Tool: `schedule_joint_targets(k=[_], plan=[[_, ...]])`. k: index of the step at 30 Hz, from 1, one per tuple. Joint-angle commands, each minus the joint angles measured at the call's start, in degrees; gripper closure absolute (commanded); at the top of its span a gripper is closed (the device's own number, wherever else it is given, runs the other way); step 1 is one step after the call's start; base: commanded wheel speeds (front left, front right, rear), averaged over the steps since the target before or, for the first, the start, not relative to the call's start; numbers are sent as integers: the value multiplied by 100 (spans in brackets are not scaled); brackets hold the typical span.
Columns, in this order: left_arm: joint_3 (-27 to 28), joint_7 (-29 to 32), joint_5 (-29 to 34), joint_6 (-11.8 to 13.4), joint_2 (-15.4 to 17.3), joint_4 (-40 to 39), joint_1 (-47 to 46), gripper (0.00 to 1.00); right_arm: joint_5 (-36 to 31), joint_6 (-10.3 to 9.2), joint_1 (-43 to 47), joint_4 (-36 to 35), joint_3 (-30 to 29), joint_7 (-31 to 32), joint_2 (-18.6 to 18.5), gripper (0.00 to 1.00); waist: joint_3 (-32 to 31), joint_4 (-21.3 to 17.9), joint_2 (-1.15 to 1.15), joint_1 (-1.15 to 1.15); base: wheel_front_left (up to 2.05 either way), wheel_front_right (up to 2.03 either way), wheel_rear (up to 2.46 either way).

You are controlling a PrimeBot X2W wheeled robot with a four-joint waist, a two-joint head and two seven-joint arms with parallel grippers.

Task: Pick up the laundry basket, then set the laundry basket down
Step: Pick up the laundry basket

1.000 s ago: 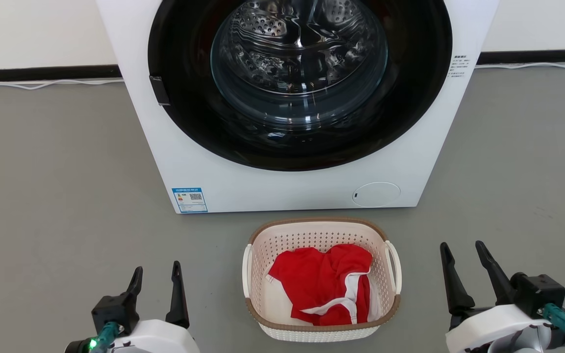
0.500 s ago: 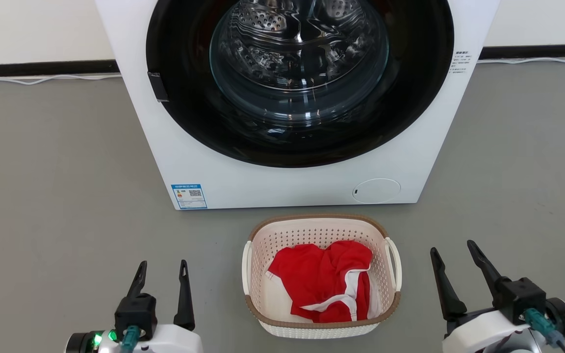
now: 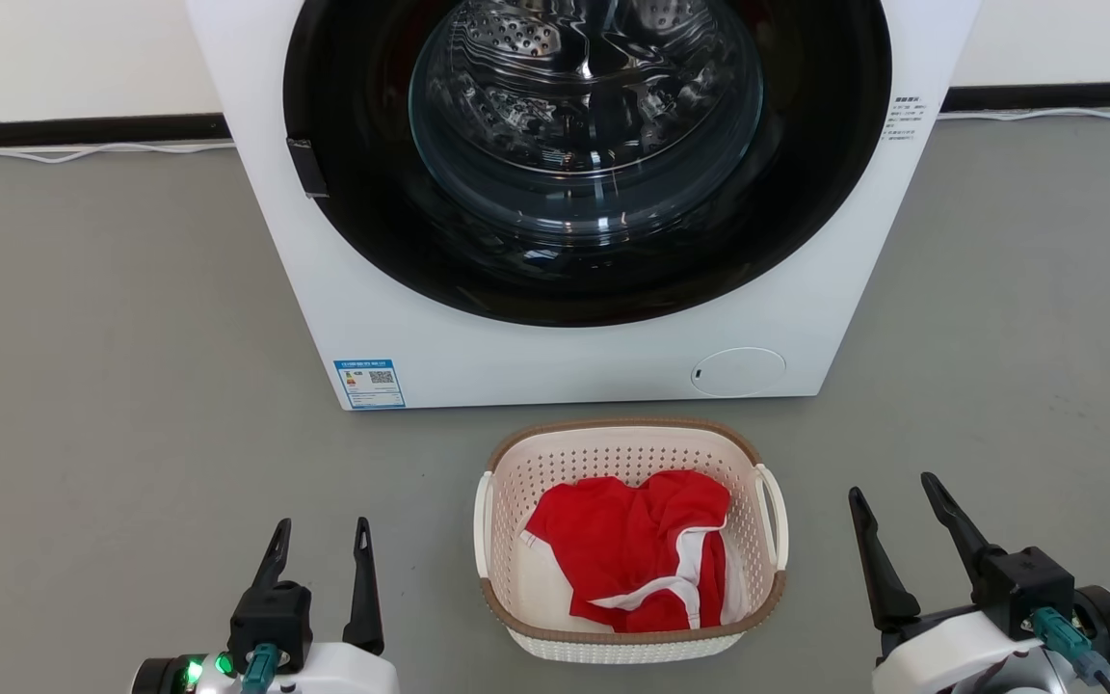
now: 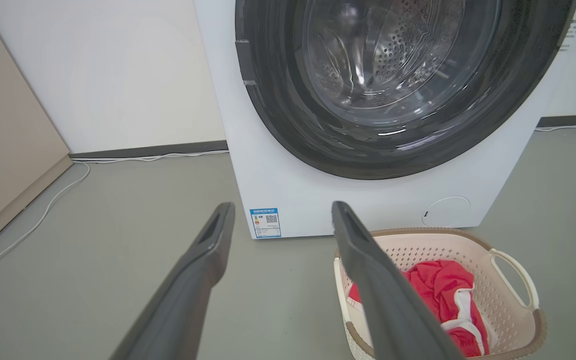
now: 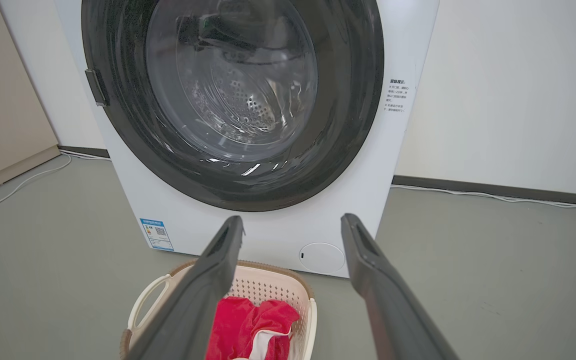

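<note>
Looking down at the laundry basket (image 3: 613,461), standing on the grey floor (image 3: 131,386) just in front of a white washing machine (image 3: 565,357), near it but not touching. Holds a crumpled red garment (image 3: 632,549) with white trim.

Flanked low in the head view by the left gripper (image 3: 320,525) and the right gripper (image 3: 890,487), each with dark fingers (image 3: 362,588) spread wide, gripping nothing, each well clear of the basket's white side handles (image 3: 772,516).

Against a second ago: a roll of the left wrist from tilted to nearly upright, with a small nudge toward the basket; a slight inward draw of the right gripper as well. Also a small drift of the whole head view, so camera motion, not any shift of basket or machine. Basket untouched, in the same spot.

Reads as lining up for a two-handed lift, one gripper per handle. Pick-up not yet begun; setting down further off.

From the left wrist, basket low and right of the fingers; from the right wrist, low and left.
</note>
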Motion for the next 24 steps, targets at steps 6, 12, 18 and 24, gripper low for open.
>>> schedule_joint_targets(k=[6,12,18,24], plan=[[158,-52,-30,4,50,-105,-205,0,-22,37,-160,-119,113,-79,-46,0,43,-14,0,0,0,0,0],[141,-52,-97,-5,50,-59,-231,0,-19,37,-182,-144,104,-79,-38,0,110,-11,0,0,0,0,0],[106,-52,-155,-17,50,41,-368,0,-14,37,-272,-99,54,-79,-25,0,301,1,0,0,0,0,0],[44,-52,-251,-47,50,242,-689,0,-54,37,-532,72,-36,-79,-9,0,718,-12,0,0,0,0,0]])
